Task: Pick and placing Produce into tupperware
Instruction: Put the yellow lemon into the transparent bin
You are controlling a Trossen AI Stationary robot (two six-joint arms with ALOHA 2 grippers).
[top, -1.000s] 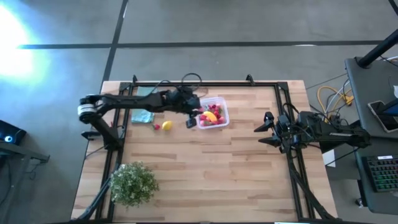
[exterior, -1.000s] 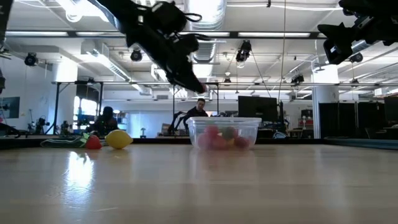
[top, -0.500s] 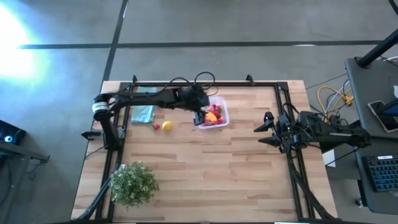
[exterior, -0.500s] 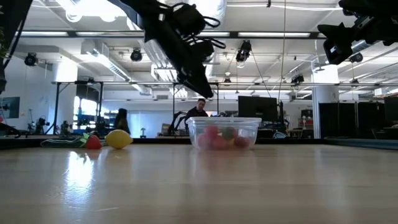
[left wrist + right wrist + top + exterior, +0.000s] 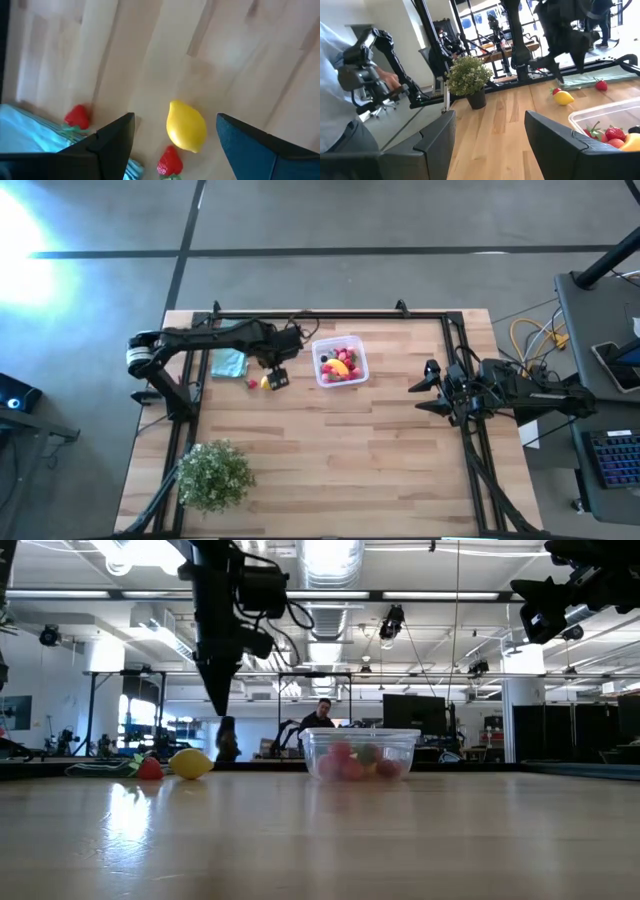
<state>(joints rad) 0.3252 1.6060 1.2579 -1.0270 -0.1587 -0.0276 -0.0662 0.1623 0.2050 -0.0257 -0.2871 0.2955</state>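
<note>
The pale butcher-block wooden table [image 5: 330, 450] carries a bushy green potted plant [image 5: 213, 473] at its near left corner, a flat teal cloth [image 5: 229, 363] at the far left, and a small clear square plastic tupperware [image 5: 340, 361] already holding red, pink and yellow toy fruit. The left gripper [image 5: 175, 132] hangs above the smooth yellow toy lemon [image 5: 186, 125], fingers spread wide and empty; the right gripper [image 5: 490, 125] waits at the table's right edge, also parted. The lemon looks light, hard and slippery – best pinched across its fat middle, not the tapered ends. Both wrist views show two small red toy strawberries [image 5: 77, 116] beside it – one nearly touching – where the high view gives one red speck
</note>
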